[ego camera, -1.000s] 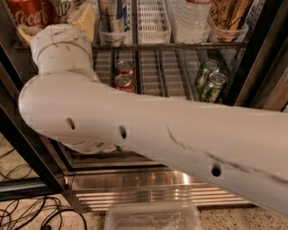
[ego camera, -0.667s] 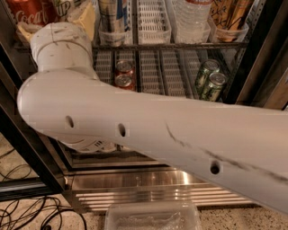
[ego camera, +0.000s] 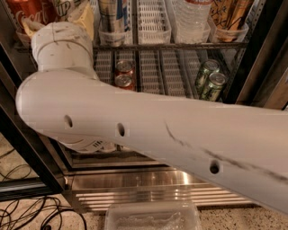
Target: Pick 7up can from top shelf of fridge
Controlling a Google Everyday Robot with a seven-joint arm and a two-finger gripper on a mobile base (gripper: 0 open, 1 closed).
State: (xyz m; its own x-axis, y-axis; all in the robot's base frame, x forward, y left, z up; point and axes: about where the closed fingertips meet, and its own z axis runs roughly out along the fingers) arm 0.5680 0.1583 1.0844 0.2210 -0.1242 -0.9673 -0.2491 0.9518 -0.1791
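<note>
- The gripper (ego camera: 58,22) sits far left at the top shelf (ego camera: 189,45), above the arm's (ego camera: 135,130) wrist; I cannot tell whether it grips.
- The 7up can (ego camera: 66,6) stands right at it, mostly cut off.
- Risk: the Coke can (ego camera: 24,13) just left could be knocked over.
- Risk: a loose hold lets the can slip when it is pulled out.
</note>
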